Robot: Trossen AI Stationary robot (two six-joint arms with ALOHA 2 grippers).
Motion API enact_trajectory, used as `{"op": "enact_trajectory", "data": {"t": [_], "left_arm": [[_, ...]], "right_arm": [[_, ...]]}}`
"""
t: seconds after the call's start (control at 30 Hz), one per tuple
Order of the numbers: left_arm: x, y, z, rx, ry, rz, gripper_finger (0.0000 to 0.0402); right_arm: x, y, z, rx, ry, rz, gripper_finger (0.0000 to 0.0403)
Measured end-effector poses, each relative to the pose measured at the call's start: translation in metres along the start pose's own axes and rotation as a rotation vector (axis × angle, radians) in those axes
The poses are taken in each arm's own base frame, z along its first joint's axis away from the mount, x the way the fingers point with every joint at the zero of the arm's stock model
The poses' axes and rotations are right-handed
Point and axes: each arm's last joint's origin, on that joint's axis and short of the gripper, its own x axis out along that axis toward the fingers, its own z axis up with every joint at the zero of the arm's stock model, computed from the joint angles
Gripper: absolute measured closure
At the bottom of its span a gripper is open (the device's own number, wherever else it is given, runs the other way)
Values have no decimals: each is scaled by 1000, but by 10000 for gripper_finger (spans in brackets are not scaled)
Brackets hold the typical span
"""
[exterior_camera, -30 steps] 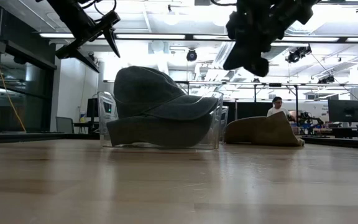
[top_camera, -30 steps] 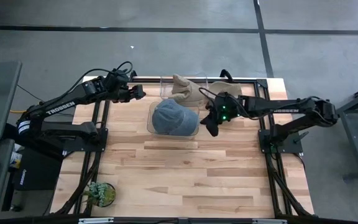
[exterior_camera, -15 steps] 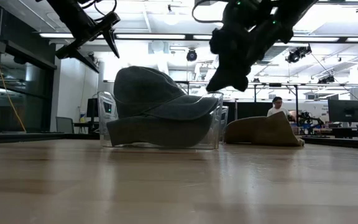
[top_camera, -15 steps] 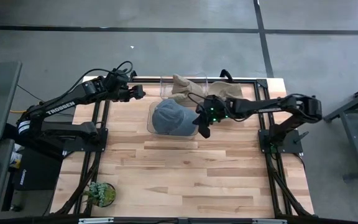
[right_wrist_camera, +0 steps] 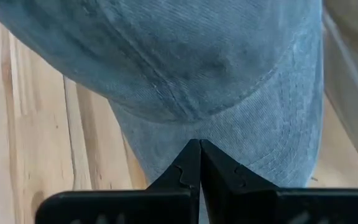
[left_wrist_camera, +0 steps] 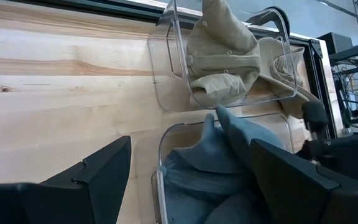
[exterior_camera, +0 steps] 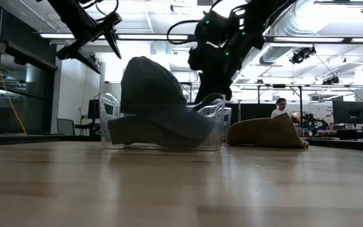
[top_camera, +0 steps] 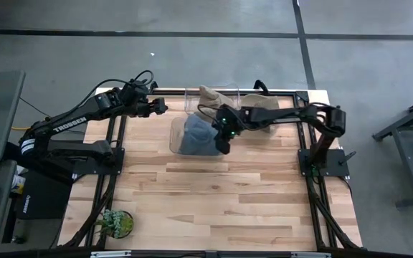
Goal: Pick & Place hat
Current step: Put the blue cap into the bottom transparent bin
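A blue-grey hat (top_camera: 196,135) sits in a clear container (top_camera: 173,140) at the table's far middle, its crown (exterior_camera: 151,88) bunched up tall. My right gripper (top_camera: 221,145) is shut at the hat's right side, fingertips against the cloth (right_wrist_camera: 199,144). My left gripper (top_camera: 160,106) hangs open above the far left, clear of everything. A tan hat (left_wrist_camera: 222,56) lies in a second clear container (left_wrist_camera: 166,74) behind the first. My right gripper presses its shut fingertips against the blue hat's brim, right where it joins the crown (right_wrist_camera: 197,132). The fingers slant down from the table's right side. The hat rests in the clear container, its crown standing clear of the left side.
Another tan cloth item (exterior_camera: 266,132) lies on the table right of the containers. A small potted plant (top_camera: 117,223) stands at the near left corner. Bare wooden tabletop (top_camera: 214,201) fills the near half. A person sits in the room beyond (exterior_camera: 281,107).
My right gripper has gone down and toward the table's left, from beside the container into the blue hat's right side. The hat's crown has been drawn in from the left and now stands narrower and taller, while the hat stays in the container.
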Motion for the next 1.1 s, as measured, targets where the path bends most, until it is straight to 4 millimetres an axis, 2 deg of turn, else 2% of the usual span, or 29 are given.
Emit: {"op": "enact_trajectory", "data": {"t": [0.17,0.33,0.5,0.73,0.83,1.1], "left_arm": [[0,0,0,0,1,-1,99],[0,0,0,0,2,-2,99],[0,0,0,0,2,-2,99],[0,0,-1,-1,19,-14,99],[0,0,-1,-1,20,-14,99],[0,-1,0,-1,16,-17,99]], "right_arm": [[15,-2,1,-9,13,21,403],[17,-2,1,-25,8,35,403],[9,-2,5,-19,-3,37,403],[-9,8,32,-74,-80,32,403],[-11,8,35,-78,-89,24,403],[11,3,29,-58,-32,47,403]]}}
